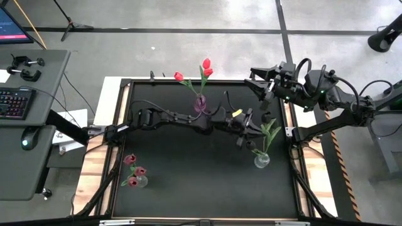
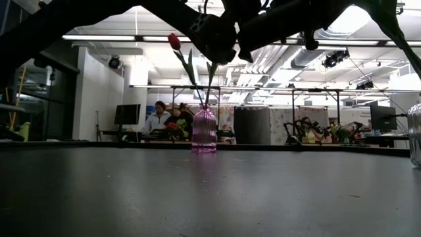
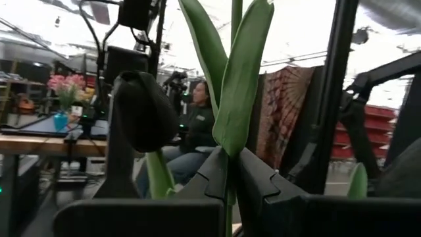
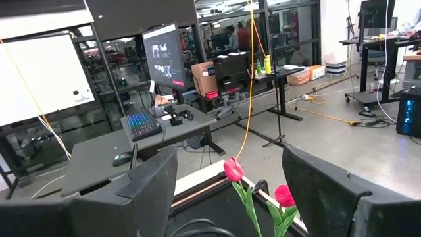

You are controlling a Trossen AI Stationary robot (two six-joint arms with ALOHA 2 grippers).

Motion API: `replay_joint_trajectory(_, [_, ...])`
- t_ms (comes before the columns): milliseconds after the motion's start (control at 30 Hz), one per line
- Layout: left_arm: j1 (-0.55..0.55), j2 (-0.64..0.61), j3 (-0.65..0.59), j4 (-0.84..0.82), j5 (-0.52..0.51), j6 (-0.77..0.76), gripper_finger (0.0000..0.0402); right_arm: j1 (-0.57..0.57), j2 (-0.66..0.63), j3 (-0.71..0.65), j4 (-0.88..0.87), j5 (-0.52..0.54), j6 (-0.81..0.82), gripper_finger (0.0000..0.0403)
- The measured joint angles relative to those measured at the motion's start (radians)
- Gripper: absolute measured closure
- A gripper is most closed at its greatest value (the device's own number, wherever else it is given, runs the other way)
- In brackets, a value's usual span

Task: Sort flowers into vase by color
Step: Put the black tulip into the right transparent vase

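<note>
My left gripper (image 1: 244, 133) reaches across the table's middle and is shut on a green tulip stem (image 3: 229, 187). The stem has long leaves (image 3: 240, 79), and a dark blackish head (image 3: 145, 108) shows beside them. It is just left of a clear vase (image 1: 262, 161) that holds green stems and leaves (image 1: 270, 132). A purple vase (image 1: 200, 103) at the far middle holds red tulips (image 1: 206, 66). A clear vase (image 1: 139, 182) at the near left holds pink-red tulips (image 1: 130, 160). My right gripper (image 1: 259, 83) is open and empty at the far right. My left gripper pinches the tulip's stem (image 3: 229, 164) between its two fingers (image 3: 260, 187), just below where the leaves part. The fingers lie across the stem. The leaves and head stand above the fingers. My own fingers hide the stem's lower end, so I cannot tell whether it is in the vase.
The purple vase also shows in the low view (image 2: 204, 130), and the right clear vase (image 2: 416, 135) shows at that picture's edge. The black table mat (image 1: 201, 188) has a raised frame around it. A desk with a keyboard (image 1: 16, 103) stands to the left. A person sits in the room beyond.
</note>
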Motion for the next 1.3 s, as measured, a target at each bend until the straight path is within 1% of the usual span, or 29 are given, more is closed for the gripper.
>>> replay_joint_trajectory(133, [-0.003,0.0,0.0,0.003,-0.041,0.014,0.0401,0.0,0.0,0.0,0.0,0.0,0.0,0.014])
replay_joint_trajectory(200, [-0.003,0.0,-0.001,0.02,-0.046,0.014,0.0401,0.0,0.0,0.0,0.0,0.0,0.0,0.014])
replay_joint_trajectory(300, [0.002,0.0,-0.001,0.051,-0.046,-0.008,0.0401,0.0,0.0,0.0,-0.001,0.0,0.002,0.014])
replay_joint_trajectory(500, [0.011,-0.006,-0.001,0.051,-0.044,-0.027,0.0401,0.0,0.0,0.0,-0.002,0.0,0.003,0.014])
replay_joint_trajectory(667, [0.005,-0.006,-0.001,0.044,-0.011,-0.031,0.0401,0.0,0.0,0.0,-0.002,0.0,0.003,0.014])
replay_joint_trajectory(867, [-0.002,-0.006,-0.001,-0.009,-0.009,0.002,0.0401,0.0,0.0,0.0,-0.002,0.0,0.003,0.014])
replay_joint_trajectory(1033, [-0.006,-0.006,-0.001,-0.07,-0.01,0.07,0.0401,0.0,0.0,0.0,-0.002,0.0,0.003,0.014])
replay_joint_trajectory(1300, [-0.019,-0.006,-0.001,-0.091,-0.01,0.066,0.0395,0.0,0.0,0.0,-0.002,0.0,0.003,0.014])
